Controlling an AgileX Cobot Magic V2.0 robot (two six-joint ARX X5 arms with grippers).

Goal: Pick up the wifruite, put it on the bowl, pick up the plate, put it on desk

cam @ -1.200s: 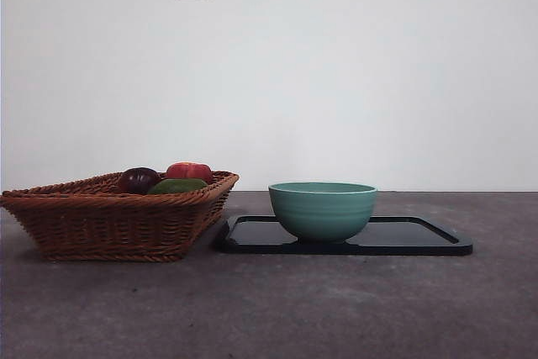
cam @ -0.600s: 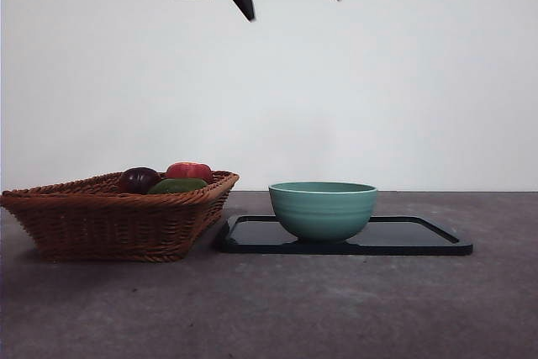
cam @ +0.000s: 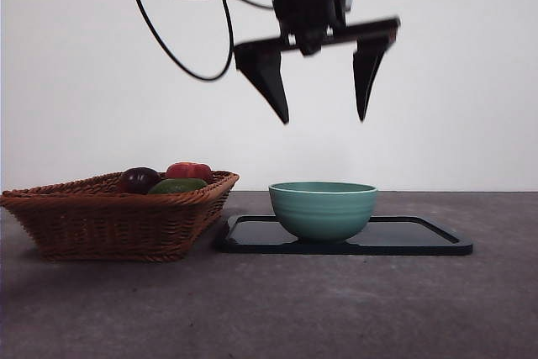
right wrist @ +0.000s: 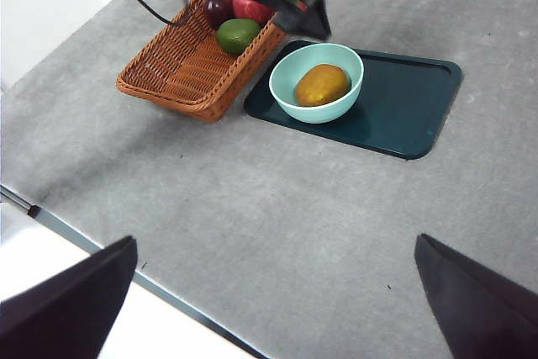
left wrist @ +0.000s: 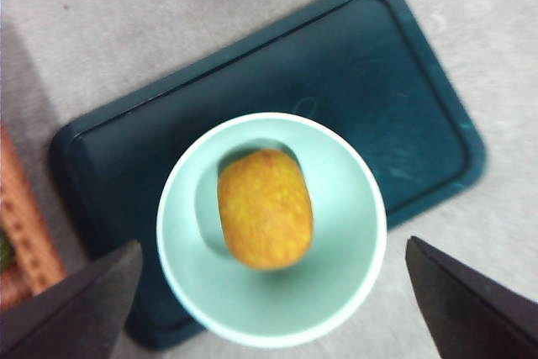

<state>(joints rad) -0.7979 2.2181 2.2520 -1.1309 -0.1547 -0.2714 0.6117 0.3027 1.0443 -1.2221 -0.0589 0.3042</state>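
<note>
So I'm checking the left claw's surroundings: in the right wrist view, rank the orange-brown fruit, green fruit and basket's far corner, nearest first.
From the left claw:
1. Orange-brown fruit, in the bowl beneath.
2. Green fruit, in the basket beside the tray.
3. Basket's far corner, opposite the tray.

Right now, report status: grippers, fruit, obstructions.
Left gripper open, empty, above bowl. Right gripper open, high over desk. Wifruite in bowl, on dark tray. Nothing blocking.
</note>
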